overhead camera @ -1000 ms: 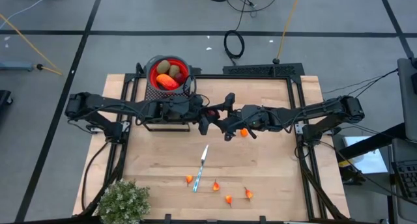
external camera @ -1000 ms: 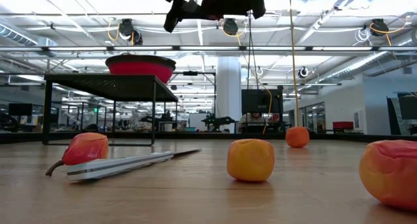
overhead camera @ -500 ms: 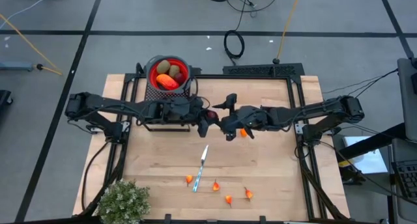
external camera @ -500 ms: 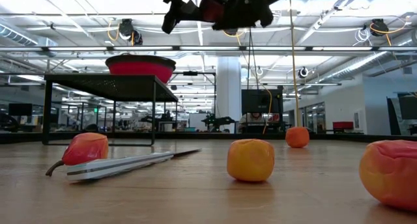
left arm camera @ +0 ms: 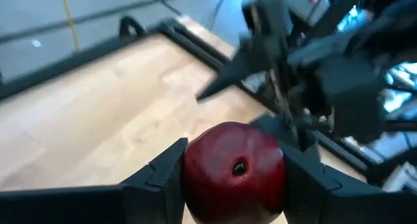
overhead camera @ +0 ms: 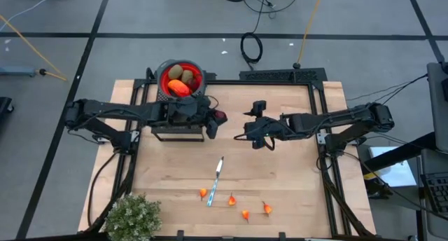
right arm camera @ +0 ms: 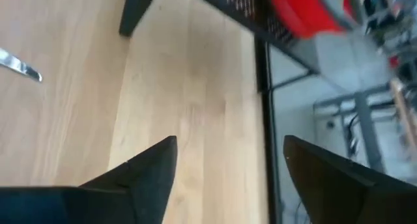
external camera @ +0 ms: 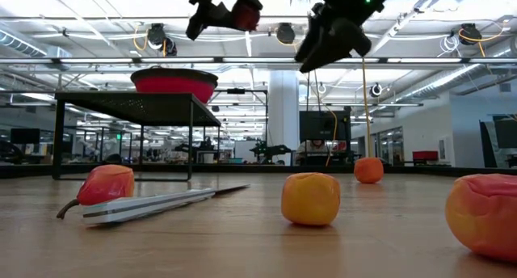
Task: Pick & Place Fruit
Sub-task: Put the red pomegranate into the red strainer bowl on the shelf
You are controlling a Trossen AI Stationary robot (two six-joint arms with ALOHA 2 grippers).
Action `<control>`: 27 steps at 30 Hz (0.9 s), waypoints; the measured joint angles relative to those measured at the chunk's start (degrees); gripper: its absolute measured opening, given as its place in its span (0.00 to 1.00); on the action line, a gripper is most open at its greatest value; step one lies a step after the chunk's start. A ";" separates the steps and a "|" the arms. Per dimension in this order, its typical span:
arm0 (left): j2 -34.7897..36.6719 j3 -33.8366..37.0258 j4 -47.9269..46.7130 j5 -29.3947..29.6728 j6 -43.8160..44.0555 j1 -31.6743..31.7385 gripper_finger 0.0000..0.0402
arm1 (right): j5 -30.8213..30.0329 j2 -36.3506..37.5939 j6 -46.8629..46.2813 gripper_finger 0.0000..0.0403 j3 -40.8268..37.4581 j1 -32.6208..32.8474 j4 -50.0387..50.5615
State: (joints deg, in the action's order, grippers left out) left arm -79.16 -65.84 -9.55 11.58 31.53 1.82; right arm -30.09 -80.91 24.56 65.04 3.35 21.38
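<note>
Left end effector (left arm camera: 234,175) is clamped on a dark-red ball fruit (left arm camera: 234,172), fingers pressed to both its sides, held up in the air just right of the black wire stand (overhead camera: 178,132). Right end effector (overhead camera: 246,134) hangs empty over the middle of the surface (overhead camera: 294,185), fingers spread wide apart, nothing between them.

Step in hand: carrying the dark-red fruit to the red bowl (overhead camera: 180,78), judging by the fruit already in it. Next move calls for swinging the left arm toward the far left, over the bowl rim, then letting go; the stand's frame is close, so clearance matters.

Held fruit looks round, glossy, deep red, with a small dark dimple facing the wrist camera. Bowl holds olive-brown ovals (overhead camera: 175,73) and a long orange-red piece (overhead camera: 178,87). An orange ball (external camera: 368,170) sits farther back on the surface. Small red-orange bits (overhead camera: 246,214) lie on the near part, beside a knife (overhead camera: 216,178). Bushy plant (overhead camera: 131,217) sits at the near-left corner.
</note>
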 joint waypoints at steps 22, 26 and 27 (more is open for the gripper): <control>12.24 0.04 -9.45 9.19 -4.83 10.56 0.42 | 19.92 15.00 -19.03 0.01 -12.15 -7.70 -4.68; 12.93 -0.02 -10.72 11.54 -4.81 13.06 0.43 | 22.95 19.85 -22.55 0.02 -15.88 -9.11 -9.62; 13.21 0.02 -11.75 11.92 -4.82 13.77 0.44 | 22.98 21.09 -23.16 0.02 -16.82 -9.36 -10.73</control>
State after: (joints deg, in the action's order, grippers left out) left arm -65.95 -65.83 -21.29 23.51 26.71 15.59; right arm -7.11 -59.82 1.40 48.22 -6.01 10.65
